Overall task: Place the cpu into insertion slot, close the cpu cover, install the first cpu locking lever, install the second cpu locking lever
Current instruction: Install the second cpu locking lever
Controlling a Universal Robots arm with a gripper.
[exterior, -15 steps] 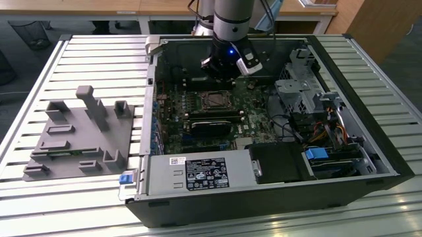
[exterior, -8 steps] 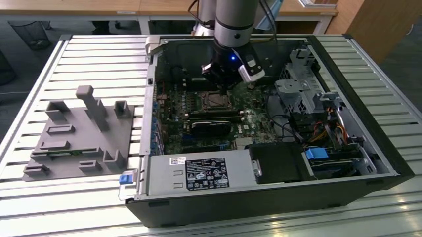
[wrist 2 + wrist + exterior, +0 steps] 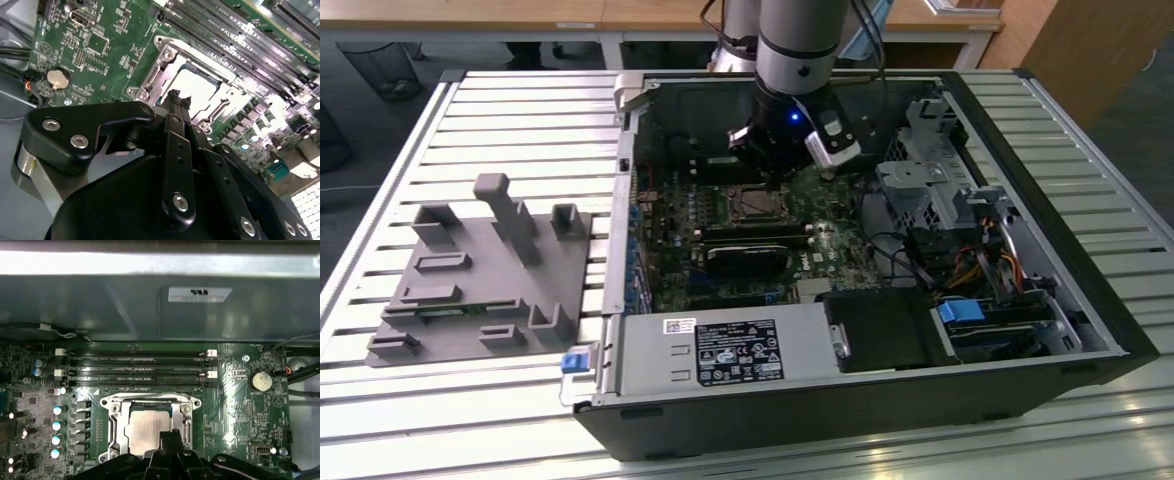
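Observation:
The cpu (image 3: 145, 432), a pale silvery square chip, lies in the insertion slot (image 3: 150, 405) on the green motherboard, also seen in the second wrist view (image 3: 197, 89). The silver cpu cover (image 3: 114, 422) lies flat around the chip, framing it (image 3: 159, 75). My gripper (image 3: 178, 97) hangs just above the edge of the socket, its black fingertips pressed together with nothing between them. In the first wrist view the gripper (image 3: 170, 437) overlaps one edge of the chip. In the exterior view the gripper (image 3: 771, 172) sits just behind the socket (image 3: 750, 204) inside the open computer case.
Long black memory slots (image 3: 135, 365) run beside the socket. A coin battery (image 3: 261, 381) sits on the board. A black heatsink (image 3: 744, 258), drive bays (image 3: 927, 185) and power supply (image 3: 720, 355) crowd the case. A grey fixture (image 3: 480, 270) stands on the slatted table at the exterior view's left.

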